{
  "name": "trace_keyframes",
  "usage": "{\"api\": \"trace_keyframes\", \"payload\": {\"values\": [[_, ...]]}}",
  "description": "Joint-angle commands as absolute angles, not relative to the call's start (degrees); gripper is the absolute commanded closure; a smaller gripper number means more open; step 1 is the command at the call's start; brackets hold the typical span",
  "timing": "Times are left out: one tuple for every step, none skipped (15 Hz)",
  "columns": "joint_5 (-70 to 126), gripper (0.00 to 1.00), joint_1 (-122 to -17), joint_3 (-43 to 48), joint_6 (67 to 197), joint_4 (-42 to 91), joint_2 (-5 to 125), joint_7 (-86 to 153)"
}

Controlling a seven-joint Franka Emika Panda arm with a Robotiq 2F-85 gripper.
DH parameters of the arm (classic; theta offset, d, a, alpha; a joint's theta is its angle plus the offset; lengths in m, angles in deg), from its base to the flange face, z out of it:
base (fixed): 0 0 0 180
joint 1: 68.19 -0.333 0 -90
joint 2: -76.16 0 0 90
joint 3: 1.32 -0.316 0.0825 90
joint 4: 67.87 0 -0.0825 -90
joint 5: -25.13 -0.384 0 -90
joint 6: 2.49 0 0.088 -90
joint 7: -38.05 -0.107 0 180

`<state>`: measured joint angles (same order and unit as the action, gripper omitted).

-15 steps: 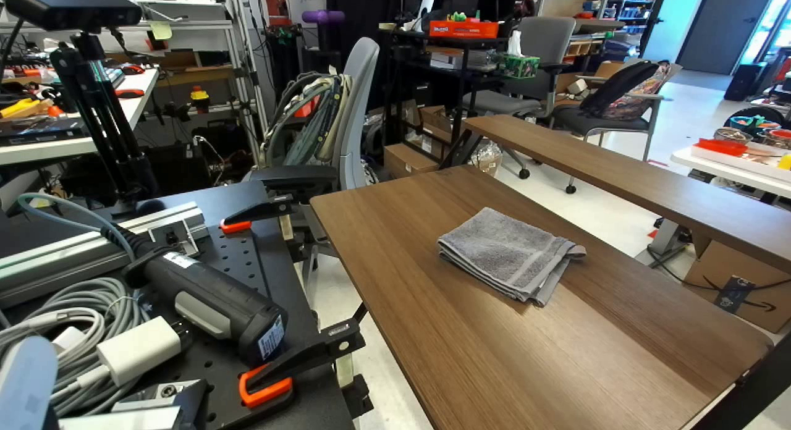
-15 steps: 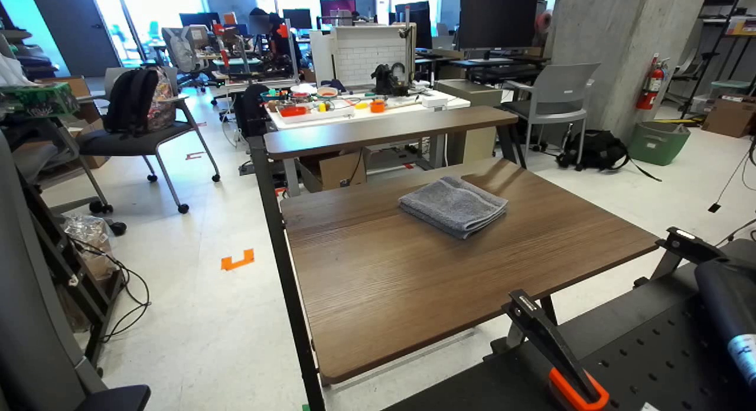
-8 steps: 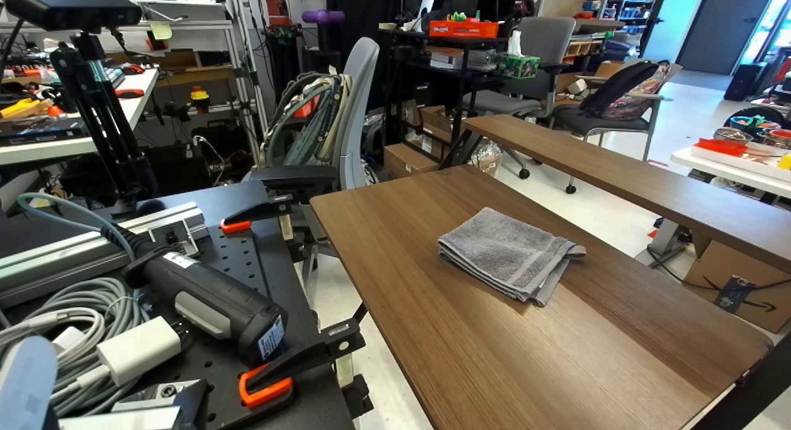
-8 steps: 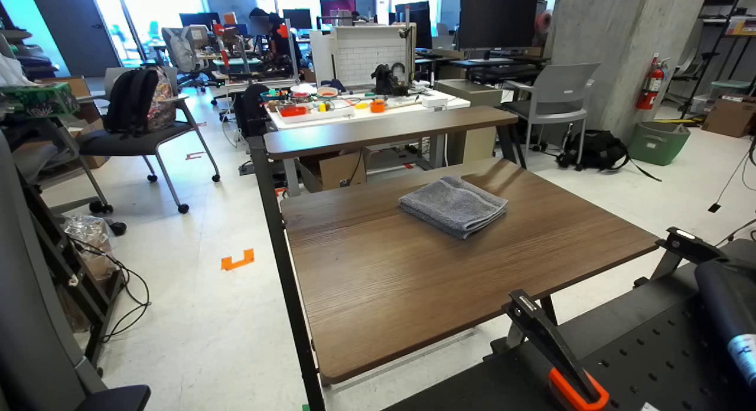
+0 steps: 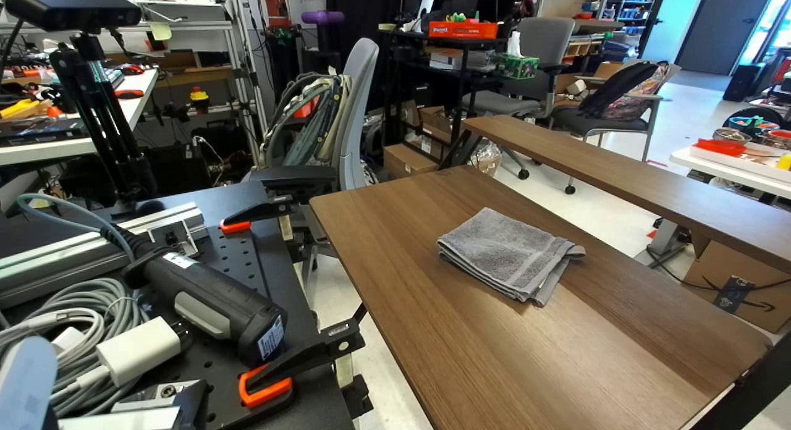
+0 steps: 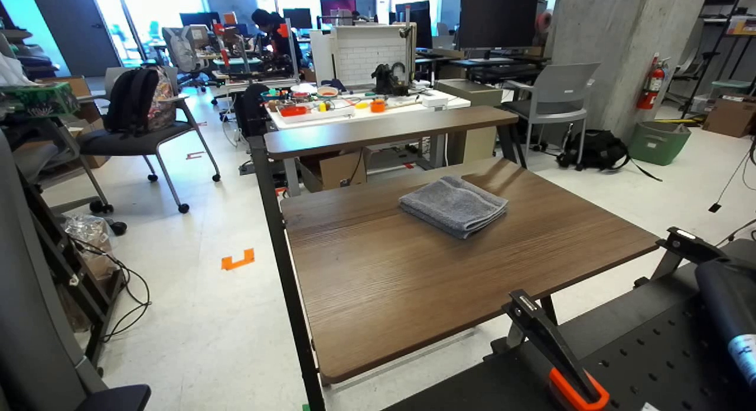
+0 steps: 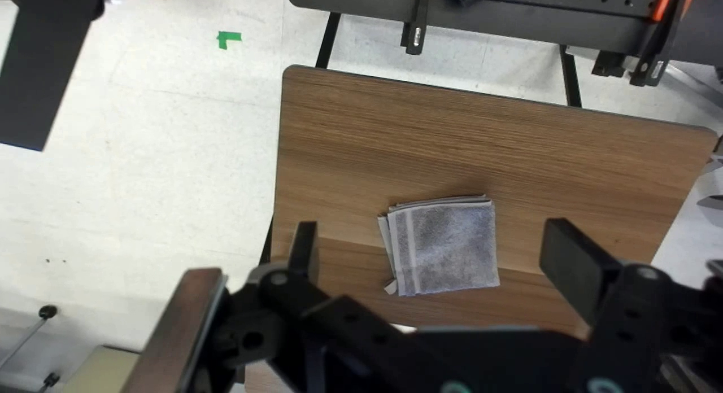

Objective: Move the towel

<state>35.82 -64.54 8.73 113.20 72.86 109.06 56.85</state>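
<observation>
While hand [image 7: 434,243] gapes, towel [image 6: 453,205] lies unmoved on table [image 6: 390,281].

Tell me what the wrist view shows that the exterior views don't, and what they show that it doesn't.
Only the wrist view shows the gripper, with its jaws apart. Only the exterior views show a black backpack on a chair. All three share the folded grey towel lying on the brown table, and two clamps at the edge of the black bench.
</observation>
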Motion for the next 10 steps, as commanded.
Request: {"api": "trace_keyframes", "payload": {"values": [[33.2, 0.0, -67.2, 5.6, 119.4, 72.4, 102.5, 52.7], [33.3, 0.0, -67.8, 4.2, 120.4, 71.4, 99.8, 51.1], [33.1, 0.0, -68.5, 3.1, 121.7, 70.1, 96.5, 49.8], [33.1, 0.0, -69.0, 2.0, 122.5, 69.4, 94.2, 48.7], [33.0, 0.0, -69.4, 1.3, 123.8, 68.0, 90.6, 48.2], [33.3, 0.0, -69.6, 0.5, 124.6, 67.0, 87.9, 47.2], [33.8, 0.0, -69.5, 0.1, 127.4, 65.8, 83.9, 46.4], [34.1, 0.0, -69.4, -0.3, 129.1, 64.6, 81.0, 45.6], [34.1, 0.0, -69.3, -0.5, 130.2, 62.9, 77.5, 45.6], [34.0, 0.0, -69.2, -0.5, 131.3, 61.2, 74.2, 45.5]]}}
